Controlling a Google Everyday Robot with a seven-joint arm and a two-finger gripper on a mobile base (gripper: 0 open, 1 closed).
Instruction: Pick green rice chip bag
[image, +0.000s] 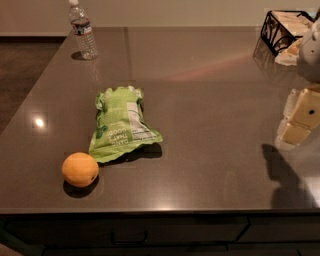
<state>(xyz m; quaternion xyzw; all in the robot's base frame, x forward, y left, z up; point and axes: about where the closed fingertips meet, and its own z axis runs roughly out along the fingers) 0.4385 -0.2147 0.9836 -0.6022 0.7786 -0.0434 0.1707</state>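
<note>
Round orange fruit (80, 170) sits nearest me on the grey counter (210, 100), and the crinkly lime-green rice chip bag (122, 125) lies flat just behind it. I'd say I'm only at the approach: the cream-coloured gripper (298, 121) hangs at the right edge, well apart from the bag, not touching it. Can't tell how open it is. Next: swing left, drop over the bag.

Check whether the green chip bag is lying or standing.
Lying: bag rests label up on counter; gripper hangs at right edge.

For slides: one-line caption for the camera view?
Green rice chip bag lies beside an orange on the counter; end effector hovers at right.
</note>
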